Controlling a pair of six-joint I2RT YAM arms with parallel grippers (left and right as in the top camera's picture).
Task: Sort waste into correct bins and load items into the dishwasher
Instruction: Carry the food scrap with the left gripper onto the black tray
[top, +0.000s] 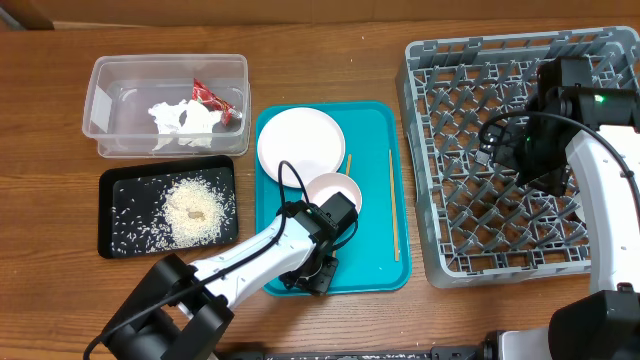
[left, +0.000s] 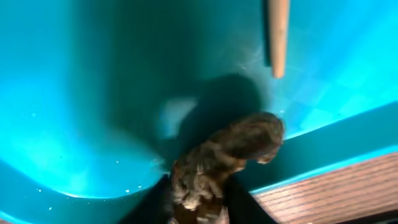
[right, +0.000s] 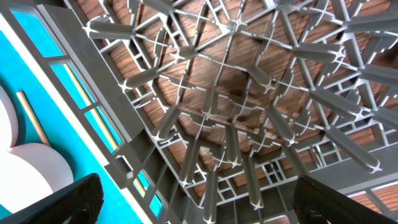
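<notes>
Back left: clear tub (top: 100, 120), upright, with red crinkled wrapper (top: 210, 98) and crumpled white tissue (top: 183, 122) inside, touching. Just in front: shallow black tray (top: 222, 245), rice grains (top: 190, 212) heaped at its middle and scattered leftward. On the teal tray (top: 375, 130): round pale plate (top: 300, 143) at the back, and a small bowl (top: 335, 190), upright, seemingly overlapping the plate's front edge. One chopstick (top: 393, 205) lengthwise near the right rim, another (top: 348, 163) running under the small bowl. Brown scrap (left: 227, 152), mottled, over the tray's front edge. Far right: grey dish rack (top: 450, 230), lattice base, pegs upright.
</notes>
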